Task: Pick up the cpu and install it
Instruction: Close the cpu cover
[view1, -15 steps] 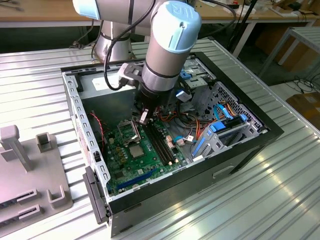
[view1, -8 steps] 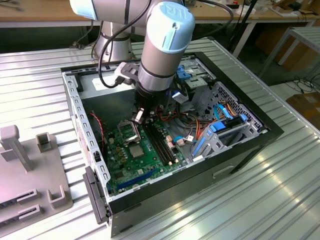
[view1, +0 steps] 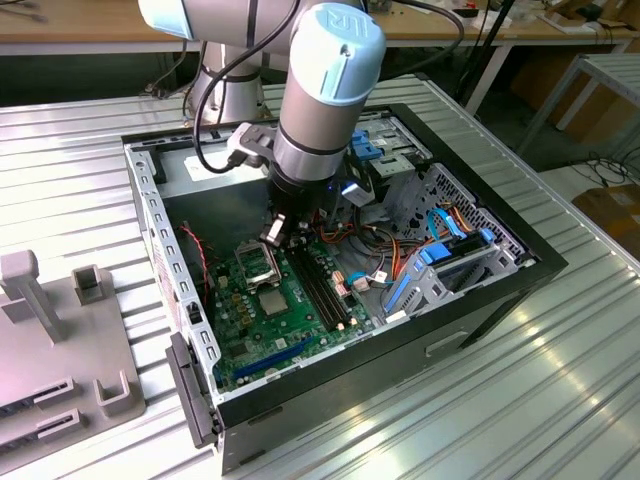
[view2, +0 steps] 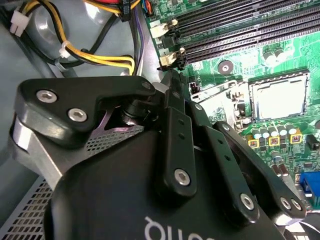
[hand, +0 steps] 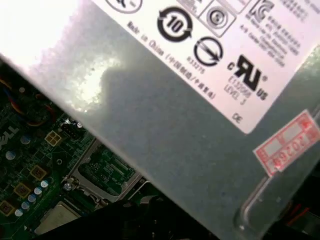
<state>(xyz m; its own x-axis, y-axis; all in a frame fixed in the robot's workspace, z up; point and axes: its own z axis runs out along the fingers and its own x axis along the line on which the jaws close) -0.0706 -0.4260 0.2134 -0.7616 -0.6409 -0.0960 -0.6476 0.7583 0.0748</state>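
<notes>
The cpu (view1: 272, 300) is a small silver-grey square lying flat on the green motherboard (view1: 250, 340) inside the open computer case. In the second wrist view the cpu (view2: 277, 97) sits inside a dark border, beside a row of small capacitors. The black-and-silver socket frame (view1: 255, 263) stands just behind it, toward the arm. My gripper (view1: 278, 232) hangs low inside the case, over the board's far edge beside the socket frame (view2: 220, 106), and apart from the cpu. In the second wrist view the gripper (view2: 170, 80) points down toward the board, its black linkages hiding what lies under it.
The black memory slots (view1: 318, 285) run along the board at the exterior view's right of the socket. Cable bundles (view2: 100, 55), a drive cage with blue latches (view1: 440, 265) and the grey power supply (hand: 165, 115) crowd round. Grey fixtures (view1: 70, 330) stand on the ribbed table outside the case.
</notes>
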